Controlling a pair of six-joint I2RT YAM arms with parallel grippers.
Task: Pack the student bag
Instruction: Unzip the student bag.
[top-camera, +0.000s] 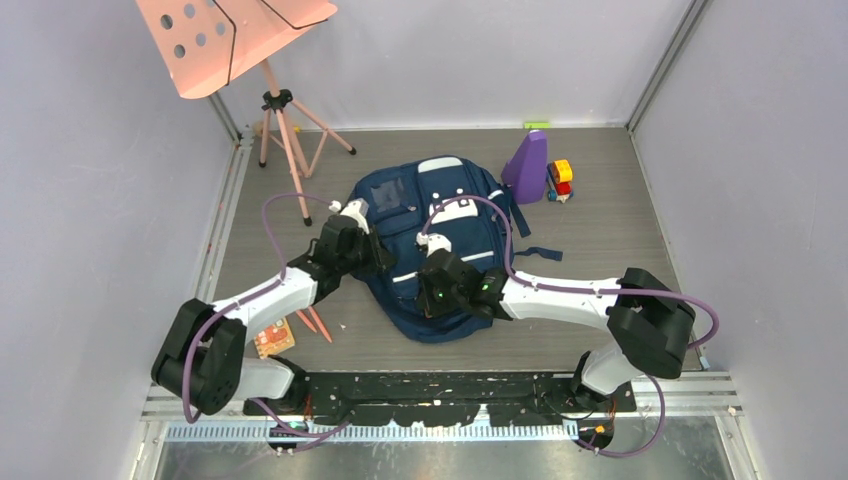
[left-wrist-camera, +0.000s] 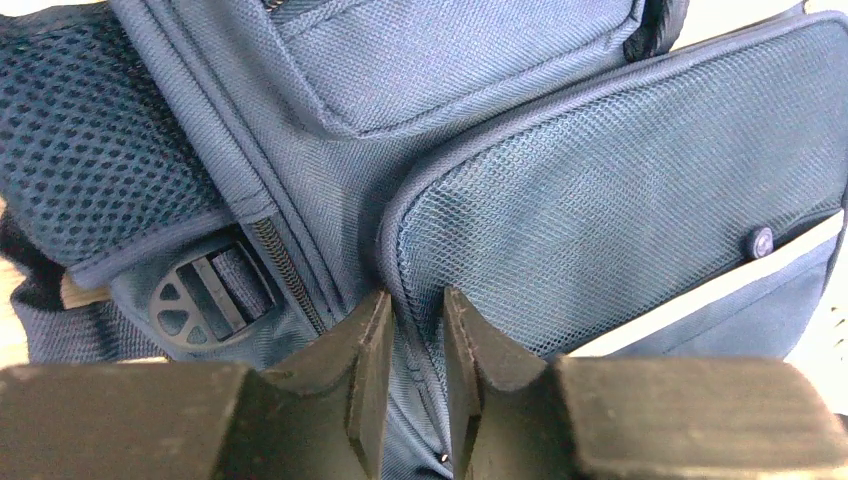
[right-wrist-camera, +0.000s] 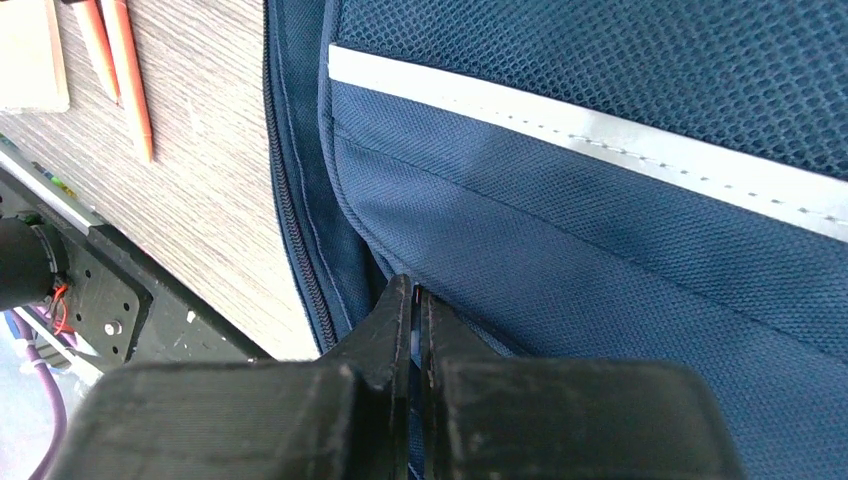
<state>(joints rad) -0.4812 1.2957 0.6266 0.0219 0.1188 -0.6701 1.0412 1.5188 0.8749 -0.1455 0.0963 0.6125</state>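
Grey wood-look tabletop boxed in by pale walls, with a pink stand in the far left corner. From above, the student bag lies flat mid-tabletop, front up. The left arm and right arm lean over its near half, so their wrists cover the fingertips there. A purple wedge and a small toy sit just off its far right corner, too small to read. Left wrist view: the left tool has a narrow gap, straddling the piped edge of a mesh pocket near a black buckle. Can't tell if any fabric is actually pinched. Right wrist view: the right tool is squeezed together at the bag's edge beside the zip, below a white stripe. A pale sliver sits between the pads, too tiny to name. Two orange pencils on the tabletop are cut off at the top.
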